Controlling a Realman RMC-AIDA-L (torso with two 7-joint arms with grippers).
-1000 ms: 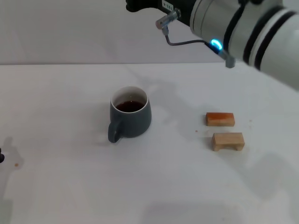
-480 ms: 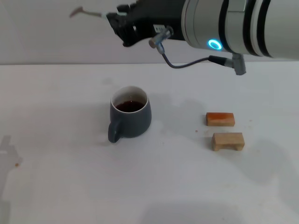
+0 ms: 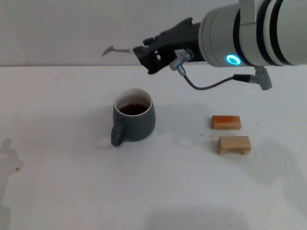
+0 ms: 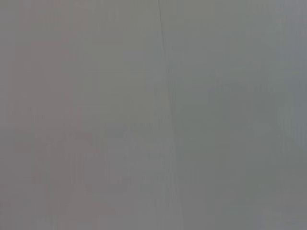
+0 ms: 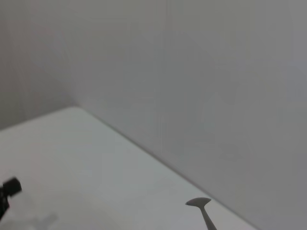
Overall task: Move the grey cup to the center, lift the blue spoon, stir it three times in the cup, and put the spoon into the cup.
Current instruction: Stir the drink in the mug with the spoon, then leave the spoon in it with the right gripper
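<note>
The grey cup (image 3: 134,121) stands on the white table in the head view, handle toward the front left, with dark brown liquid inside. My right gripper (image 3: 144,53) reaches in from the upper right and is shut on the blue spoon (image 3: 117,50). It holds the spoon about level in the air, above and behind the cup, with the bowl pointing left. The spoon's grey bowl also shows in the right wrist view (image 5: 202,208). My left gripper is out of view; the left wrist view shows only a blank grey surface.
Two small wooden blocks lie right of the cup: a reddish one (image 3: 226,122) and a pale one (image 3: 234,145) in front of it. A small dark object (image 5: 8,189) shows at the edge of the right wrist view.
My right arm has come down toward the cup. The spoon has moved right and lower over the last half second. The cup and blocks have not moved.
</note>
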